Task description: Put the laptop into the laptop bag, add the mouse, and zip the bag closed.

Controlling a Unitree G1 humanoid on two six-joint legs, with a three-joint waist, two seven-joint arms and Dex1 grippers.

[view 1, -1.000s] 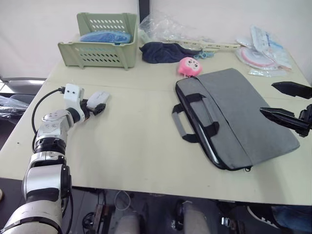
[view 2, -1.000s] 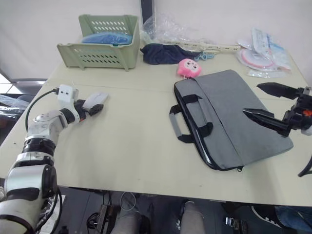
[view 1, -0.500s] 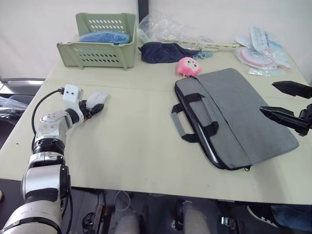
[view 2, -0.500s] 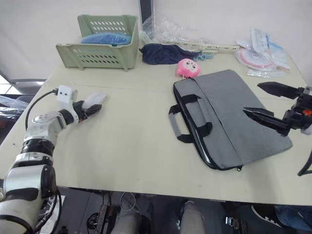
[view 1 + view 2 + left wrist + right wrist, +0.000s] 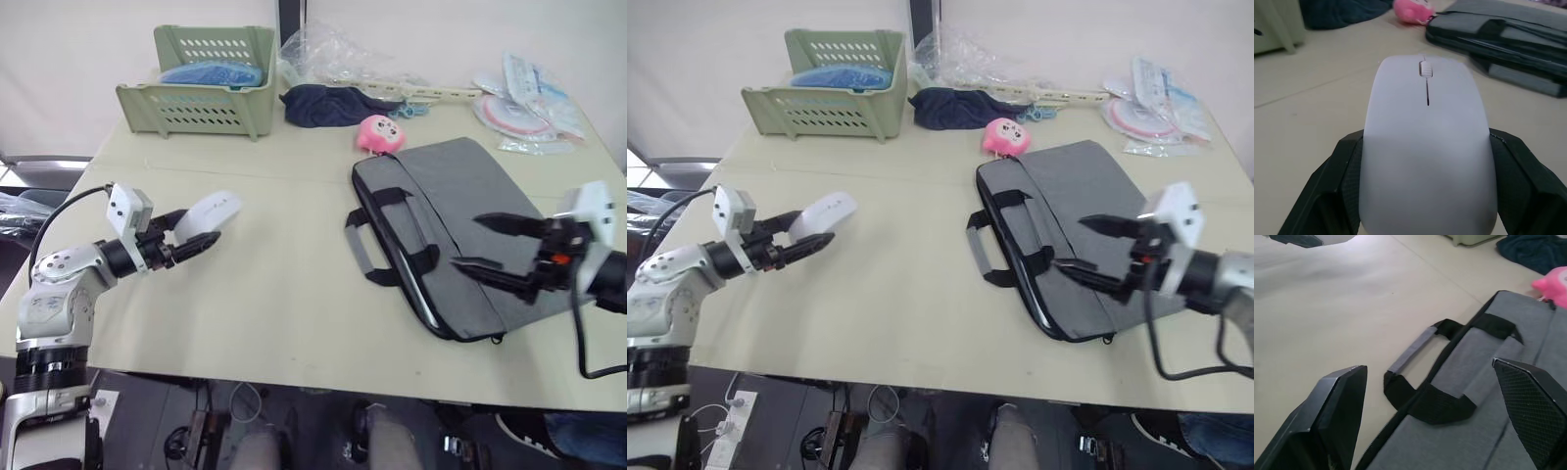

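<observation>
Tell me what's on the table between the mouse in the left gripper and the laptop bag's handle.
Nothing: between the mouse and the laptop bag handle there is just bare table, as the left eye view shows.

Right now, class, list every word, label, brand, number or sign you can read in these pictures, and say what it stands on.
None can be read.
The packets at the table's far right corner carry print, too small to read.
The mouse and the laptop bag show no lettering.

Your white mouse [image 5: 210,212] clamped between left gripper [image 5: 192,231] jaws above the table [image 5: 284,284]; grey laptop bag [image 5: 470,230] flat, unzipped.
</observation>
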